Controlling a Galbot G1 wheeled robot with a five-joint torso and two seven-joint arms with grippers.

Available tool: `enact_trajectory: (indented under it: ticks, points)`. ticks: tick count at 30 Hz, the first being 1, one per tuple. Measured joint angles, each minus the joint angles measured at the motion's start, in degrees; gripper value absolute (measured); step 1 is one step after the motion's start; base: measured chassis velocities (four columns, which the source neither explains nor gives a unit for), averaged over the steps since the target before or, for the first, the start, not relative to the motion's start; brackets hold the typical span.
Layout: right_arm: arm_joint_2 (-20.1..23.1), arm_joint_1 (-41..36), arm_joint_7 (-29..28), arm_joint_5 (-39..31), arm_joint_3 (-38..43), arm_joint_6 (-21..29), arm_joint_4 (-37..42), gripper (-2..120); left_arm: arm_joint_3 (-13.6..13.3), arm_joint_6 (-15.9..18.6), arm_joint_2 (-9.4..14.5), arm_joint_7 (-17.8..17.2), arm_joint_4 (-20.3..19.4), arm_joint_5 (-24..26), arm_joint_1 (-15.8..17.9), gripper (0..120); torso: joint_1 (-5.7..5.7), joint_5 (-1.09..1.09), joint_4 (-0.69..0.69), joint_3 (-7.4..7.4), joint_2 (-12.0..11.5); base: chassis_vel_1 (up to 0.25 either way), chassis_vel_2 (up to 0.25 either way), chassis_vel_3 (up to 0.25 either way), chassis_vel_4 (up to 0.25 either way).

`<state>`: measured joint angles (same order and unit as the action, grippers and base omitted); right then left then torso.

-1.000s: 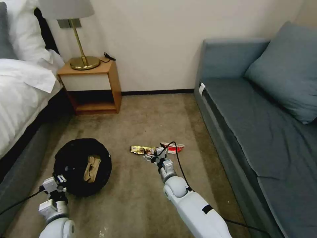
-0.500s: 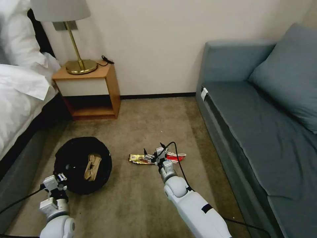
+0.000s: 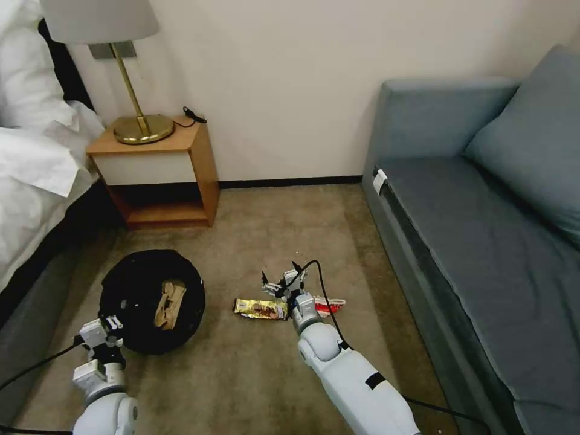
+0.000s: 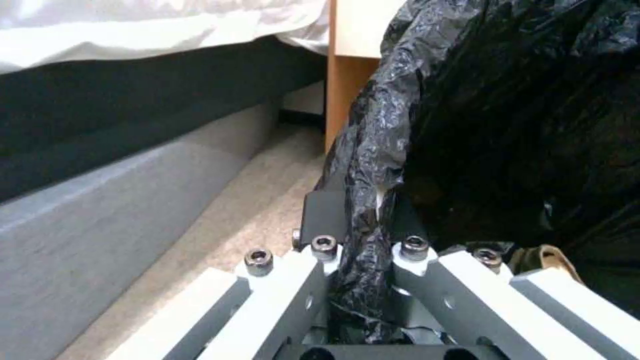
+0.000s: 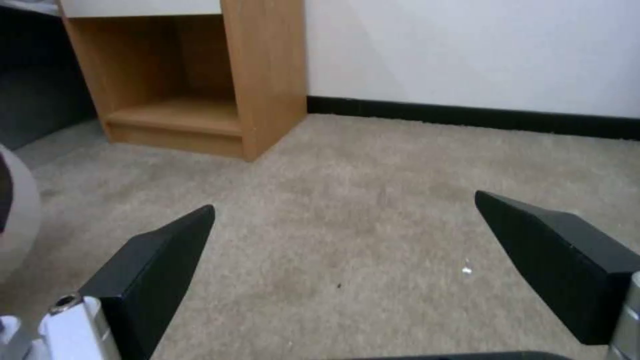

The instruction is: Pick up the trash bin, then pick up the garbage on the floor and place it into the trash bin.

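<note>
The left hand sits nearest the robot, clenched on the near rim of the trash bin; in the left wrist view its fingers pinch a fold of the crinkly black bag between them. The bin stands just beside the grey bed base, and inside it lies 1 piece of crumpled tan paper.

To the right of the bin, the right hand hovers above the carpet with its fingers spread wide and nothing between them; the right wrist view shows both black fingertips well apart over bare carpet. Under and just beside that hand lie 2 pieces of garbage: a gold-brown snack wrapper, between the bin and the right arm, and a crushed red-and-white carton, partly hidden behind the right wrist on the side away from the bin.

Beyond the bin, against the wall, stands a wooden nightstand carrying a brass lamp. Well apart from the bin, past the litter, runs a blue-grey sofa with a cushion.
</note>
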<state>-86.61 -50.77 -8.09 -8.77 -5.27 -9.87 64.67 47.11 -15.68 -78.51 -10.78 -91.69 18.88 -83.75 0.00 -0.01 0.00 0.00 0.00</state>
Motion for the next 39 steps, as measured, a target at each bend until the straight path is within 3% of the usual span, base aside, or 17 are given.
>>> enact_trajectory:
  ticks: [11, 16, 23, 25, 30, 31, 39]
  points:
    - [1.0, 0.9, 1.5, -0.1, -1.2, -0.1, 0.5, 100, 0.1, 0.0, 0.1, 0.1, -0.4, -0.1, -0.4, 3, 0.00, 0.00, 0.01, 0.00, 0.0, -0.020, 0.019, 0.025, -0.022]
    - [3.1, 3.5, 4.8, -2.0, -2.6, 2.0, 0.9, 100, 0.4, 0.0, 0.9, 0.1, 0.3, -0.1, -0.4, 3, 0.00, 0.01, 0.01, 0.00, 0.0, 0.000, 0.000, 0.000, 0.000]
    - [5.5, 11.9, 14.6, -7.7, -5.3, 7.5, -3.5, 100, 0.7, -0.1, 1.5, 0.2, 0.7, -0.1, -0.4, 3, 0.00, 0.01, 0.00, 0.00, 0.0, 0.000, 0.000, 0.000, 0.000]
    - [5.0, 15.6, 20.4, -7.8, -6.6, 8.2, -8.8, 100, 0.8, -0.1, 1.5, 0.1, 0.7, -0.1, -0.6, 3, 0.00, 0.00, 0.00, 0.00, 0.0, 0.000, 0.000, 0.000, 0.000]
    - [3.6, 19.5, 26.3, -7.8, -8.1, 8.9, -15.0, 100, 0.9, -0.1, 1.5, 0.2, 0.7, -0.2, -0.9, 3, 0.00, 0.00, 0.01, 0.00, 0.0, 0.000, 0.000, 0.000, 0.000]
    - [2.8, 22.2, 30.5, -7.9, -9.5, 10.0, -18.6, 100, 0.8, -0.1, 1.5, 0.2, 0.7, -0.3, -1.0, 3, 0.00, 0.01, 0.02, 0.01, 0.0, 0.000, 0.000, 0.000, 0.000]
    - [1.9, 25.8, 40.3, -7.3, -13.1, 13.6, -24.0, 100, 0.1, -0.1, 1.0, 0.1, 1.1, -1.2, 0.1, 3, 0.00, 0.00, 0.00, 0.00, 0.0, 0.000, 0.000, 0.000, 0.000]
